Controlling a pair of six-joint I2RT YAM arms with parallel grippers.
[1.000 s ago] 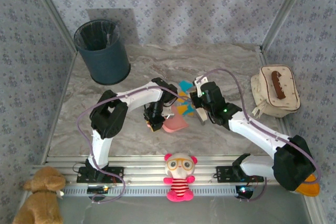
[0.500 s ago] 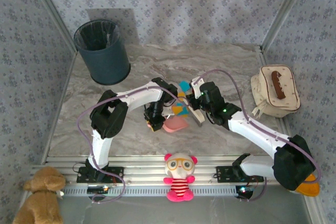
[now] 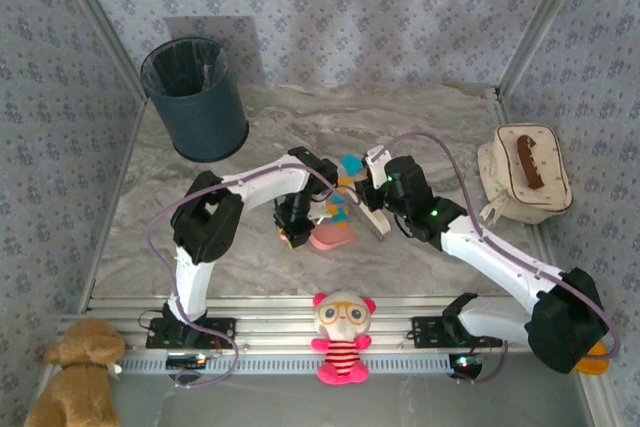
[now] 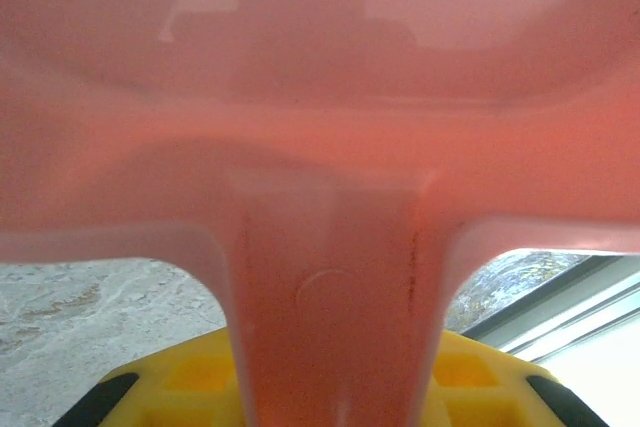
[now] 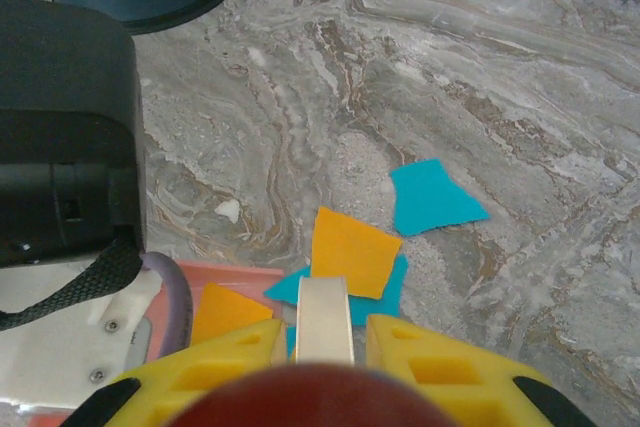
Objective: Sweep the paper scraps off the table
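On the table [image 5: 450, 67], paper scraps [image 5: 352, 250]

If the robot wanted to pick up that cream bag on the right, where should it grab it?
Probably by the brown handle on top of the cream bag, coming down from above with the pincer closing across the strap's narrow width. The bag lies flat and looks too broad to pinch; the handle is its one slim part.

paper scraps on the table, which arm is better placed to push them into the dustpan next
Right. The right gripper is shut on the sweeping tool, just behind the paper scraps on the table. The left gripper is occupied, shut on the pink dustpan by its handle.
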